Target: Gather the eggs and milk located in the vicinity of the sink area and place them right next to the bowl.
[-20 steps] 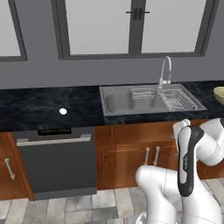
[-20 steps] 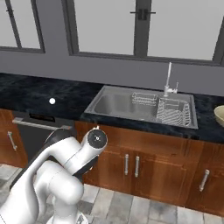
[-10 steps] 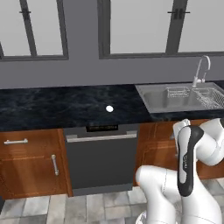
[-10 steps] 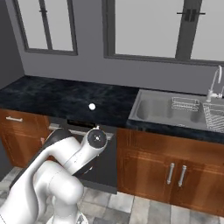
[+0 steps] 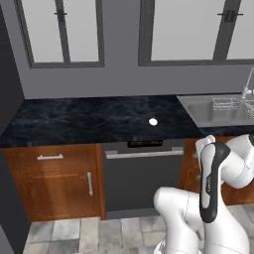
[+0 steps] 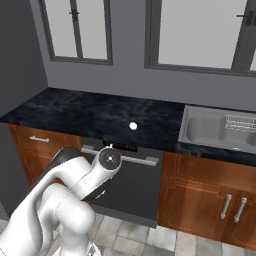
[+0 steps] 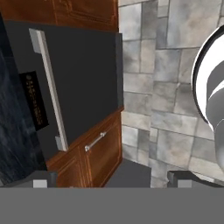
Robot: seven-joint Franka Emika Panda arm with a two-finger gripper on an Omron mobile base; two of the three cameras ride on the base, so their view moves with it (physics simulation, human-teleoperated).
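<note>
One egg (image 5: 153, 121) lies alone on the dark stone counter (image 5: 84, 121), left of the sink (image 5: 211, 111). From the right base view the same egg (image 6: 133, 126) sits above the dishwasher, and the sink (image 6: 210, 131) lies to its right. My gripper (image 7: 114, 179) is open and holds nothing; it hangs above counter height in front of the dishwasher, pointing down at the tiled floor. Its fingertips (image 7: 41, 179) stand far apart. The milk and the bowl are out of view.
A wire rack (image 5: 225, 103) sits in the sink, with the faucet (image 5: 246, 84) at the right edge. Wooden cabinets (image 5: 54, 183) flank the dishwasher (image 5: 141, 173). A dark wall (image 5: 7, 149) closes the counter's left end. My folded arm (image 5: 213, 183) stands in front of the cabinets.
The whole scene has slid right in both base views, so the base has driven left. The sink is now at the right edge. The egg has stayed put on the counter.
</note>
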